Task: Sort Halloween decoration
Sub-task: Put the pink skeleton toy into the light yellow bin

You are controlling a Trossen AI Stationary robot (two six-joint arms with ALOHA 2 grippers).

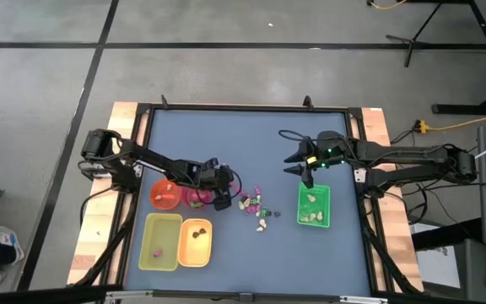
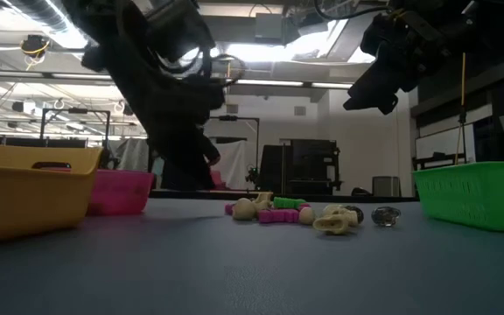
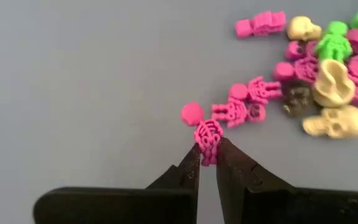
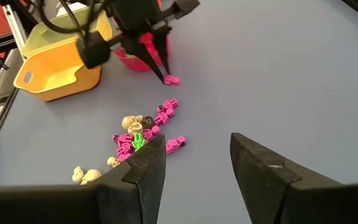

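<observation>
Left wrist view: the left end effector [image 3: 207,157] has its two dark fingers pinched narrow on a magenta skeleton [image 3: 206,132], gripping its lower body so that the figure's long axis runs straight out from the fingertips, its round head farthest from them at the frame's centre. Just beyond it, another magenta skeleton [image 3: 240,111] lies on the blue bench [image 3: 79,81] with its long axis running across the frame. Farther toward the upper right sits the pile of trinkets [image 3: 325,74]: magenta figures, cream skulls, a green skeleton and one dark piece. In the high view the left end effector [image 1: 223,201] is at centre frame, beside the pink bowl [image 1: 197,198] and orange bowl [image 1: 164,194], with the pile [image 1: 256,209] just to its right. The right end effector [image 1: 304,171] hangs with fingers part open and empty above the green tray [image 1: 314,207] at right of centre.
</observation>
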